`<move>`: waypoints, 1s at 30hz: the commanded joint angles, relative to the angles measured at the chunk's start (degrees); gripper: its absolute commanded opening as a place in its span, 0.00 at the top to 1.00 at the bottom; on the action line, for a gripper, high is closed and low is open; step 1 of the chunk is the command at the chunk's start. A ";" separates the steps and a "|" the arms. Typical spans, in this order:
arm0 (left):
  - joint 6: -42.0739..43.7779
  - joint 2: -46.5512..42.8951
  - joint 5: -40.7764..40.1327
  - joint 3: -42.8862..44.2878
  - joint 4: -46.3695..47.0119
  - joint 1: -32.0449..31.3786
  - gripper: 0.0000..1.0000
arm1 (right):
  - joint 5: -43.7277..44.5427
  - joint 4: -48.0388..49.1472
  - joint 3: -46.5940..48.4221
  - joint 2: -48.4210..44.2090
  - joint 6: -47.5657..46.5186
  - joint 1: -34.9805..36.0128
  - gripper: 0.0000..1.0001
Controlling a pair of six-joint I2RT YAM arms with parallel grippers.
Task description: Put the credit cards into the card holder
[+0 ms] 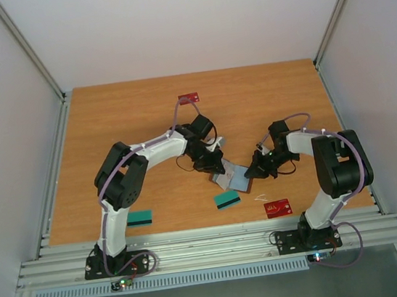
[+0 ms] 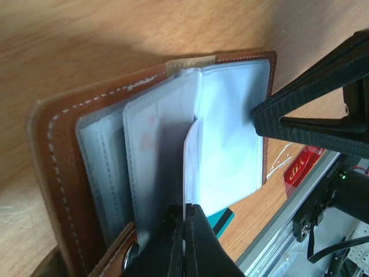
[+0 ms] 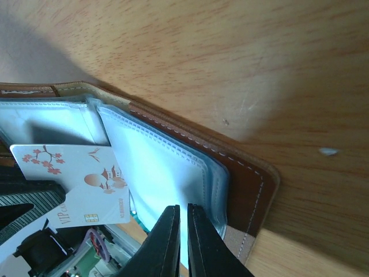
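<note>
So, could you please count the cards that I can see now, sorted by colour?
Red cards: 2, far side and near the right arm's base
Teal cards: 2, near left and near middle
White card: 1
Total: 5
Any cards inside the sleeves of the card holder cannot be counted.

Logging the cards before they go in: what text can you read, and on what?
"VIP": white blossom-print card; the letters after it are too blurred.
"VIP": red card near the front edge of the table.
Unreadable: far red card, white print too small.
</note>
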 commanded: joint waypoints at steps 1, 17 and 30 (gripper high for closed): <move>2.81 -1.00 0.92 -1.32 -0.71 -0.83 1.00 | 4.88 -0.46 -0.65 2.00 -0.88 0.26 0.92; 3.21 1.72 2.86 0.04 3.16 -0.87 1.00 | 5.05 -1.26 -0.35 1.63 -1.49 0.26 0.93; -0.88 1.96 5.27 -0.74 8.94 0.66 1.00 | 5.58 -2.38 0.26 0.90 -1.72 0.26 0.93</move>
